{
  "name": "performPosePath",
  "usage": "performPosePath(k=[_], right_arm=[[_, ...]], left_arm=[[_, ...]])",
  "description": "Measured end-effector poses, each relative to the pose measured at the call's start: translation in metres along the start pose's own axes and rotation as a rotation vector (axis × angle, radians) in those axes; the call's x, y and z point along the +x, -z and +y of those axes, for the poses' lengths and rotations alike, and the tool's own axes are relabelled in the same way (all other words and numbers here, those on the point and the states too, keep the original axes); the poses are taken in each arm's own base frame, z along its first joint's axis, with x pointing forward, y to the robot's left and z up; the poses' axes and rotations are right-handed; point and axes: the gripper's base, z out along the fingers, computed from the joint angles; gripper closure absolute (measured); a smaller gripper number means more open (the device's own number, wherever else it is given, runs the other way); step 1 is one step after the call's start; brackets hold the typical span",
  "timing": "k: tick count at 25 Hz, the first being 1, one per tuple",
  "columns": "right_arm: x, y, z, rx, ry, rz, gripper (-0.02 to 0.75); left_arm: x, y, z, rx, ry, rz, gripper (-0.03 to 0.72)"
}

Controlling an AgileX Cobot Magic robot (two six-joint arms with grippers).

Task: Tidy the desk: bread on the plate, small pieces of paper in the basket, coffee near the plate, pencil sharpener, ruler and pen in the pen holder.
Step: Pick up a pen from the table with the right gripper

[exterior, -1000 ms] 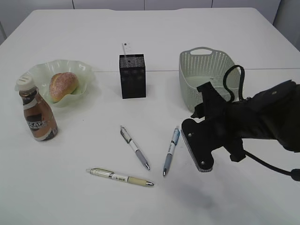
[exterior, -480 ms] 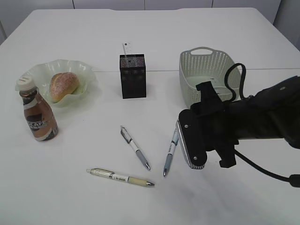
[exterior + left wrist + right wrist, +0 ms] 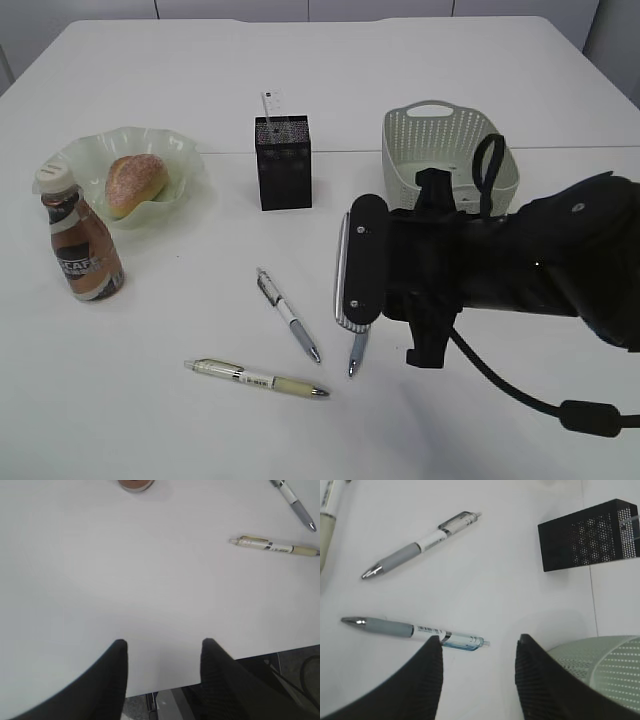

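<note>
Here the right end effector (image 3: 477,645) hangs above the tabletop (image 3: 150,420) with its fingers about half apart and nothing between them, one fingertip just over the clip end of the blue-barrelled pen (image 3: 412,629); the left end effector (image 3: 162,647) stands equally parted and empty over the tabletop's near edge. That pen has a grey grip, a silver tip and a barcode label. In the exterior view it lies in front of the pen holder (image 3: 283,161), its long axis running nearly toward and away from the camera, tip (image 3: 353,372) pointing toward it.
</note>
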Motion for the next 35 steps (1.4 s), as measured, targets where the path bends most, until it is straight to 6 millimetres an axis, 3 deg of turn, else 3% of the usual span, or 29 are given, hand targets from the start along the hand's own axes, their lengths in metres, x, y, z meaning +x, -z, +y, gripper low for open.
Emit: performPosePath(k=[14,24,28,31,35], right_arm=[[0.016,0.003,-0.004,0.123,-0.519,0.194,0.388],[0.024,0.005,0.004,0.110,-0.803,0.295,0.388],[0.030,0.008,0.005,0.138,-0.944,0.384,0.388],[0.031,0.010,0.002,0.160,-1.036,0.442,0.388],[0.030,0.013,0.000,0.167,-1.150,0.501,0.388]], left_arm=[[0.000,0.000,-0.009,0.101,0.070,0.007,0.335],[-0.012,-0.016,-0.017,0.172,0.068,0.077,0.316],[-0.030,-0.014,-0.036,0.208,-0.020,0.077,0.316],[-0.046,-0.012,-0.062,0.249,-0.118,0.074,0.316],[-0.065,-0.025,-0.094,0.266,-0.204,0.111,0.316]])
